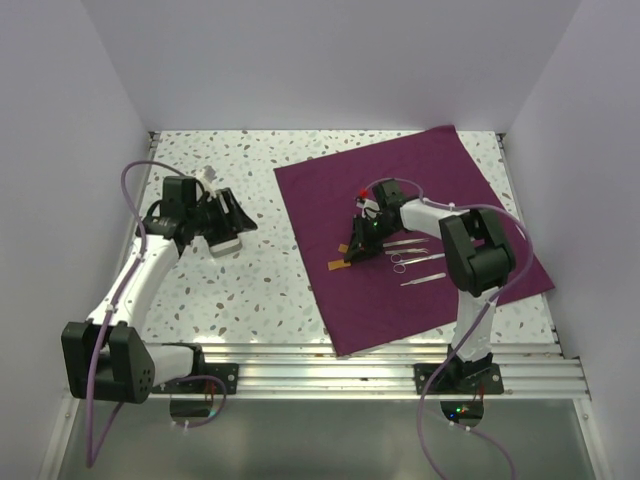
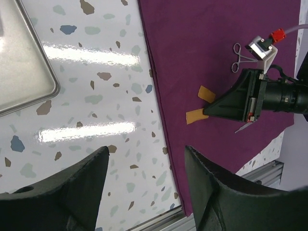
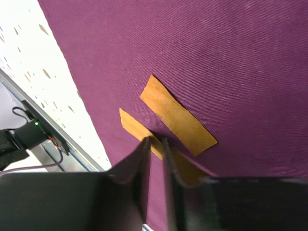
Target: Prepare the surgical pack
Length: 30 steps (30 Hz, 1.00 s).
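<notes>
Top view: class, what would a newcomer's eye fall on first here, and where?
The plum-purple cloth spread on the right dominates. On it the right gripper noses down at two orange strips, steel instruments alongside. On the left, the open left gripper hangs near a steel tray.

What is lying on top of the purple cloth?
Two orange strips and several steel instruments lie on the cloth. The right gripper covers one strip's end; anything beneath the cloth is hidden.

A plum-purple cloth (image 1: 420,200) lies spread flat on the worktop (image 1: 230,290), carrying two orange strips (image 3: 177,115) beside steel instruments (image 1: 415,258).
</notes>
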{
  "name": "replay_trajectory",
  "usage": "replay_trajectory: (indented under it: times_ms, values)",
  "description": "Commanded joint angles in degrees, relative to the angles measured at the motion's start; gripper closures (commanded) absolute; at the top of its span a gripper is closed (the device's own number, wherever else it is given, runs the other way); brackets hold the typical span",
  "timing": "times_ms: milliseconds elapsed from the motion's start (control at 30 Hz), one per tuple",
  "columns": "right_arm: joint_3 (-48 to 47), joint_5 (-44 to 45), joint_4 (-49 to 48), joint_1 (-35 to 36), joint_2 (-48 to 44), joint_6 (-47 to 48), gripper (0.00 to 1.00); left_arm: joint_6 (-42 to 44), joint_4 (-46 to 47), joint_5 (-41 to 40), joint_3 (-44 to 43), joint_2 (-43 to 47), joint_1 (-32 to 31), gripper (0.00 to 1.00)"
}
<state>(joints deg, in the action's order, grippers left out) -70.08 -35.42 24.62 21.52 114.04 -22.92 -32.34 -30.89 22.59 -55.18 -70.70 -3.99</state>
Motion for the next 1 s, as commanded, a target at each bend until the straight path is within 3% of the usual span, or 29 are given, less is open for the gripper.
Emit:
replay_trajectory:
  times_ms: [0, 33, 100, 267, 433, 633, 800, 967]
  values:
    - [0.0, 1.1, -0.4, 0.1, -0.6, 0.6, 0.86, 0.2, 2.7, 2.4, 0.0, -0.3, -0.1, 0.33]
    - [-0.7, 1.3, 0.1, 0.1, -1.7, 0.5, 0.95, 0.4, 3.3, 3.9, -0.2, -0.5, -0.3, 0.32]
    - [-1.1, 0.8, 1.3, 0.1, -3.3, 0.4, 1.0, 0.7, 6.2, 6.1, -0.5, -1.0, -1.4, 0.29]
    - [-3.3, -2.5, 6.6, 0.7, -10.0, 0.9, 1.0, 1.8, 14.1, 15.6, 0.2, -2.0, -4.1, 0.21]
    - [-6.6, -10.6, 11.7, 3.8, -14.2, 2.5, 1.0, 4.1, 20.3, 23.8, 0.2, -4.4, -5.8, 0.2]
    - [-8.3, -18.8, 11.9, 4.1, -18.3, 0.0, 1.0, 8.1, 24.1, 31.9, 0.6, -5.3, -8.4, 0.18]
    - [-9.5, -25.3, 8.8, 5.7, -19.8, -3.5, 1.0, 5.2, 33.0, 36.6, 4.3, -6.3, -12.6, 0.17]
    - [-9.9, -27.7, 7.5, 7.0, -20.6, -4.3, 1.0, 3.2, 36.1, 41.0, 5.4, -8.3, -15.9, 0.18]
